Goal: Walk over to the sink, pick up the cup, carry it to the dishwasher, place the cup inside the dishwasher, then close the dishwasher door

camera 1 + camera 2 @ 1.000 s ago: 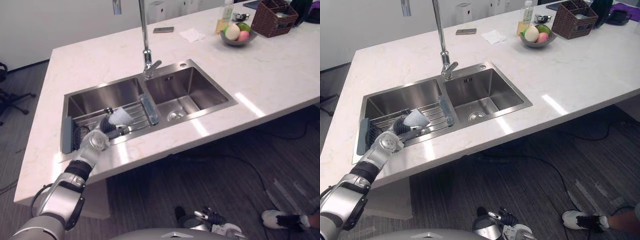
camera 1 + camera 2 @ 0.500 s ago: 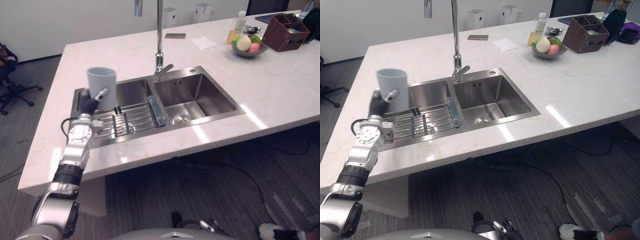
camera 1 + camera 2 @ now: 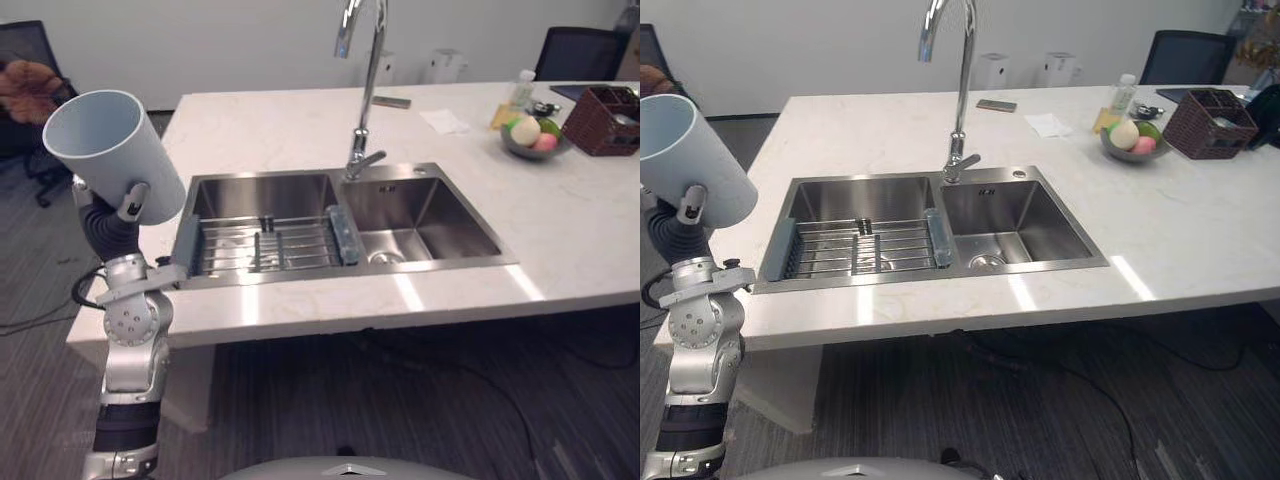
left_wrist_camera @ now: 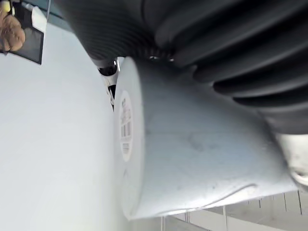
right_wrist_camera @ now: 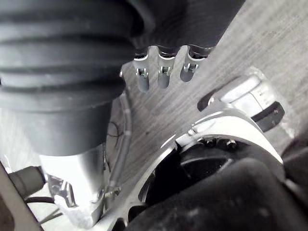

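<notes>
Across the room's middle: white stone counter (image 3: 300,130), double steel sink (image 3: 425,215) sunk near its front edge, tall faucet (image 3: 366,80) behind the divider. Wire rack (image 3: 265,245) sits in the left basin. Counter's far right corner: wicker basket (image 3: 605,120), fruit bowl (image 3: 530,138) just beside it. Cup (image 3: 115,155): pale, off the counter's left end, held above counter level, tilted, mouth pointing up and away from the sink. Left hand (image 3: 133,203) is clamped on it from below, thumb across the wall. Right hand (image 5: 163,77) hangs over the floor, fingers loose, holding nothing. Napkin (image 3: 1045,124) and phone (image 3: 997,105) lie near the back edge.
</notes>
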Robot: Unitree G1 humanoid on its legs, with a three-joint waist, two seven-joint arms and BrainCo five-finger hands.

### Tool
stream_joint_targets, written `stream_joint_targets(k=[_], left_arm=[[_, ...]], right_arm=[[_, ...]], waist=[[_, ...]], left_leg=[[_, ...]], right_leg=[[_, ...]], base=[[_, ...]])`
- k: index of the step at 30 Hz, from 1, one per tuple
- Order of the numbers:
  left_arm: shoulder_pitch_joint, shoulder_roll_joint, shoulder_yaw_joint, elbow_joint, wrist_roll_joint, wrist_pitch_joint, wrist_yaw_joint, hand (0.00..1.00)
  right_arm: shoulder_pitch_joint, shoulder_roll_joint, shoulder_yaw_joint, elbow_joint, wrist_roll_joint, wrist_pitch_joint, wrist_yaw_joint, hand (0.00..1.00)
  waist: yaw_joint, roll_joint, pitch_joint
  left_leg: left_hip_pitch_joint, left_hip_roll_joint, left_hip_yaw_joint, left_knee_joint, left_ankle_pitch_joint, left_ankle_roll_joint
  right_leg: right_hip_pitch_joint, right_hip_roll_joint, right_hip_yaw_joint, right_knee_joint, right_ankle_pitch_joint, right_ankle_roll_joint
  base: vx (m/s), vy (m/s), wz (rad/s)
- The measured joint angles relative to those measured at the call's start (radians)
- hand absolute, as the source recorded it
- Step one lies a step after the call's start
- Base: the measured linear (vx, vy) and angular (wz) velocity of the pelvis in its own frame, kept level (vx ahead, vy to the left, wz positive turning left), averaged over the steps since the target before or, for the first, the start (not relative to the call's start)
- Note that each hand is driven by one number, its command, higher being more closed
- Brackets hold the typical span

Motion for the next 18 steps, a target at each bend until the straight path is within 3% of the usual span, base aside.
stream_joint_targets(k=[5,8,18], left_arm=[[0.02,-0.016,0.0,-0.071,0.041,-0.031,0.01,1.0],[0.033,-0.035,0.011,-0.091,0.049,-0.049,0.018,1.0],[0.057,-0.051,0.047,-0.103,0.056,-0.078,0.019,1.0]], right_arm=[[-0.013,0.001,0.028,-0.004,-0.047,-0.043,-0.139,0.0],[-0.016,0.001,0.038,-0.011,-0.057,-0.07,-0.182,0.0],[-0.025,0.02,0.049,-0.044,-0.047,-0.121,-0.167,0.0]], waist=[[0.02,-0.005,-0.011],[0.03,-0.001,-0.014],[0.049,-0.014,-0.025]], left_leg=[[-0.017,0.0,-0.024,0.0,0.007,0.002],[-0.02,0.002,-0.026,0.0,0.01,-0.002],[-0.039,0.001,-0.051,0.0,0.02,0.005]], right_leg=[[-0.004,-0.004,-0.027,-0.001,-0.003,-0.002],[-0.007,-0.003,-0.031,-0.001,-0.002,-0.002],[-0.012,-0.008,-0.056,-0.001,-0.003,-0.002]], base=[[-0.05,-0.03,0.13],[-0.01,-0.01,0.04],[-0.01,-0.007,0.07]])
